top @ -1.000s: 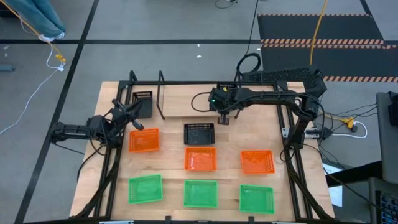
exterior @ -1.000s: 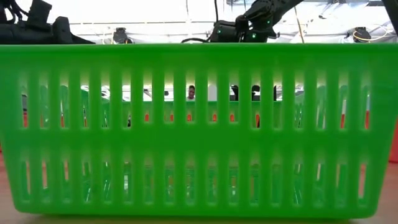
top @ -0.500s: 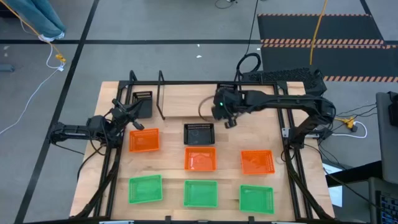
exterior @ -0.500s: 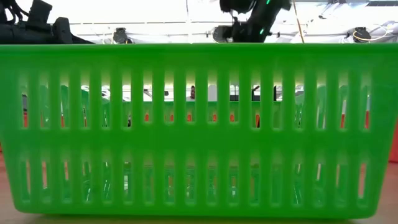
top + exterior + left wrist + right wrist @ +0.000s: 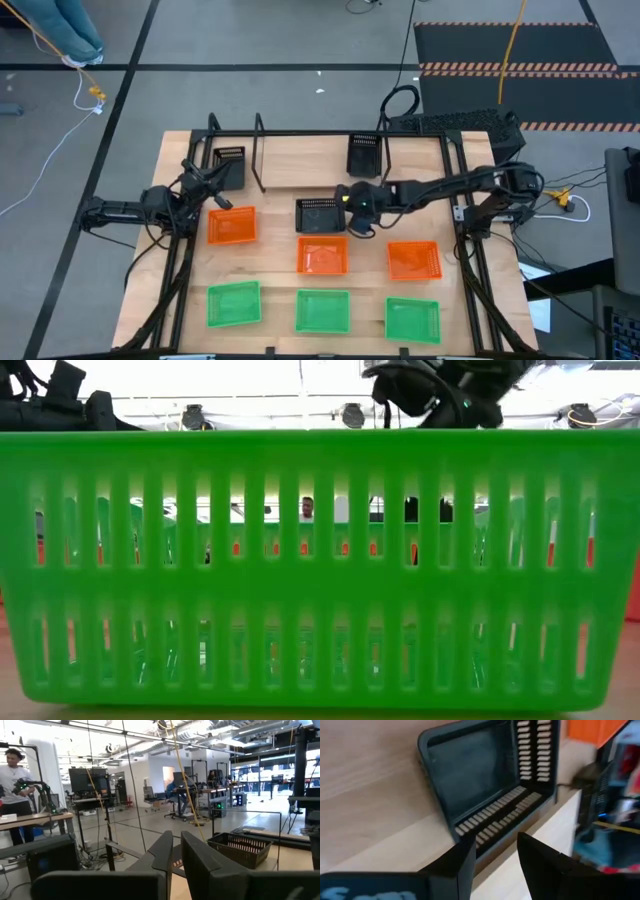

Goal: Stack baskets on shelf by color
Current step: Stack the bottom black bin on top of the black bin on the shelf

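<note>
One black basket [image 5: 229, 166] stands at the left end of the shelf [image 5: 259, 150], another [image 5: 363, 153] at its right end. A third black basket [image 5: 320, 214] rests flat at the table's middle. My right gripper [image 5: 362, 216] hovers open at this basket's right side; in the right wrist view its fingertips [image 5: 495, 851] stand just before the basket's near wall [image 5: 490, 837], touching nothing. Three orange baskets [image 5: 322, 255] lie in a row, with three green ones [image 5: 322, 311] nearer. My left gripper [image 5: 205, 186] waits shut by the shelf's left end, holding nothing.
The black table frame's bars [image 5: 470, 250] run along both sides. The middle green basket [image 5: 320, 560] fills the low view. Bare wood lies between the shelf's two black baskets [image 5: 305, 160]. A person [image 5: 12, 785] stands in the room beyond the table.
My right gripper has gone from the shelf's right end toward the table's near edge, to the right side of the middle black basket. A black basket that this arm hid before now shows standing at the shelf's right end.
</note>
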Motion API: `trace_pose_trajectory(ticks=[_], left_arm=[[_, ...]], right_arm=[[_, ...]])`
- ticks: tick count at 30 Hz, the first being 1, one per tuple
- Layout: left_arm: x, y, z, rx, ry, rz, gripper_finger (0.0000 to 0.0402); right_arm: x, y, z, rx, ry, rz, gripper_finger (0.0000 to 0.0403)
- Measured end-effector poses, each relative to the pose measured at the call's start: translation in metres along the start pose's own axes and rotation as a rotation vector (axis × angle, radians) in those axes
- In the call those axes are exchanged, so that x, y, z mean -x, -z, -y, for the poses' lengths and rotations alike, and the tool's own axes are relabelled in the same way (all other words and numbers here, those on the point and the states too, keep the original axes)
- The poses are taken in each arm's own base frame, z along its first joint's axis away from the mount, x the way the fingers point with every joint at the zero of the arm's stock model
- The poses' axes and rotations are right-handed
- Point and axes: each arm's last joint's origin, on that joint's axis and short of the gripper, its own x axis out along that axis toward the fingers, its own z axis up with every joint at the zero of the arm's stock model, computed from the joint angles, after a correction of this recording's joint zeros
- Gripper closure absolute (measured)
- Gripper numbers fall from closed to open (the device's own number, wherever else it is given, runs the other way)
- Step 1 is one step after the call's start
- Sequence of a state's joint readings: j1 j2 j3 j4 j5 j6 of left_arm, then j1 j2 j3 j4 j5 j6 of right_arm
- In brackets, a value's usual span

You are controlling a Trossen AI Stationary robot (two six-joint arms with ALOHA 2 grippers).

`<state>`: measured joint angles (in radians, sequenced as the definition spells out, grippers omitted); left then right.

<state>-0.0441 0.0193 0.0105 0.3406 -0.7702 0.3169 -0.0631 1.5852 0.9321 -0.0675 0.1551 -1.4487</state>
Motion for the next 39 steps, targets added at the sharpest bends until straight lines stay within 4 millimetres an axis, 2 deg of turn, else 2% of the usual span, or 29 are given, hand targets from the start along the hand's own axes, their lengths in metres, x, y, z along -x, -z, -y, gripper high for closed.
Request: trace_pose_trajectory(ticks=[4,8,12,20,23,25,29,35,37,39], left_arm=[[0.0,0.0,0.0,-0.012,-0.001,0.003,0.036],[0.0,-0.001,0.0,-0.012,-0.002,0.006,0.036],[0.0,-0.001,0.0,-0.011,-0.002,0.007,0.036],[0.0,-0.001,0.0,-0.011,-0.002,0.006,0.036],[0.0,-0.001,0.0,-0.012,-0.002,0.006,0.036],[0.0,-0.001,0.0,-0.016,-0.001,0.003,0.036],[0.0,-0.001,0.0,-0.016,-0.001,0.003,0.036],[0.0,-0.001,0.0,-0.009,-0.003,0.008,0.036],[0.0,-0.001,0.0,-0.005,-0.003,0.01,0.036],[0.0,-0.002,-0.001,0.003,-0.006,0.017,0.036]], right_arm=[[-0.003,0.002,-0.014,0.037,-0.035,-0.021,0.0263],[-0.004,0.003,-0.018,0.028,-0.044,-0.047,0.0263],[-0.006,0.003,-0.022,0.003,-0.066,0.02,0.0264],[-0.027,0.001,-0.029,-0.021,-0.077,0.037,0.0264],[-0.03,0.0,-0.029,-0.038,-0.073,0.037,0.0282],[-0.028,0.0,-0.027,-0.063,-0.061,0.037,0.0311],[-0.014,-0.002,-0.02,-0.146,-0.042,0.09,0.0388],[0.028,-0.004,0.006,-0.368,0.083,0.305,0.0397],[0.046,0.0,0.022,-0.513,0.241,0.263,0.0397],[0.065,0.008,0.041,-0.795,0.421,0.091,0.0398]])
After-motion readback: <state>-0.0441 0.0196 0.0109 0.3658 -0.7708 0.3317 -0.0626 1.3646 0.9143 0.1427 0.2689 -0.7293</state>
